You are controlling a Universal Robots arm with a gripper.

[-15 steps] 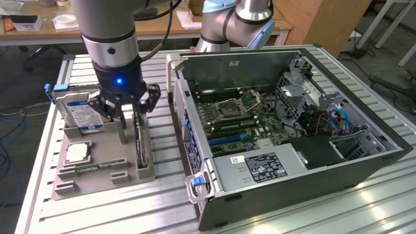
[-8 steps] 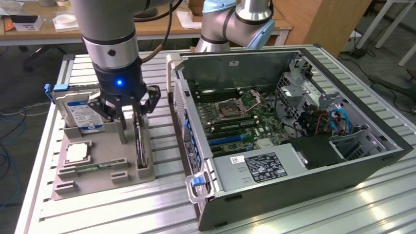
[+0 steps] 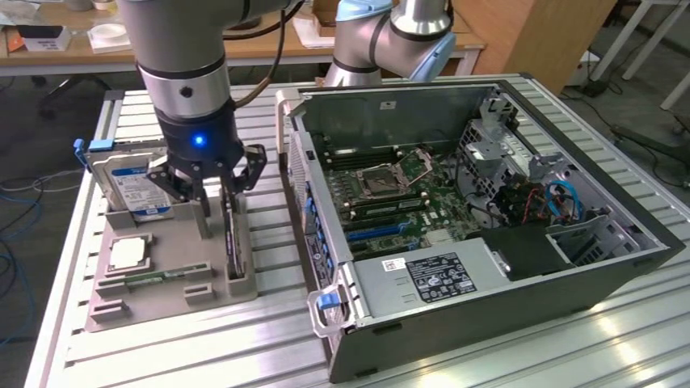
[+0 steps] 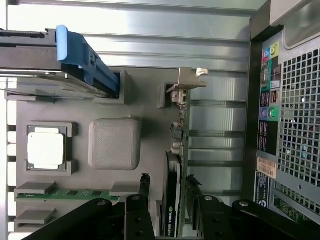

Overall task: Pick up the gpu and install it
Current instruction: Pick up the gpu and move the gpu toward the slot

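Note:
The gpu (image 3: 233, 246) stands edge-on, dark and thin, in a slot of the grey holder (image 3: 161, 301) at the exterior view's left. In the wrist view the gpu (image 4: 175, 170) shows its black fan block and green board, with the silver end bracket (image 4: 185, 84) at its far end. My gripper (image 3: 216, 194) hangs right over the card's near end. The gripper (image 4: 168, 182) is open, one finger on each side of the card, with a gap on the fan side. Nothing is gripped.
The holder also carries a silver hard drive (image 3: 135, 192) with a blue clip, a CPU (image 3: 128, 252) and a green memory stick (image 3: 151, 278). The open computer case (image 3: 603, 271) with its motherboard (image 3: 389, 194) lies at the exterior view's right. A second arm (image 3: 377, 40) stands behind.

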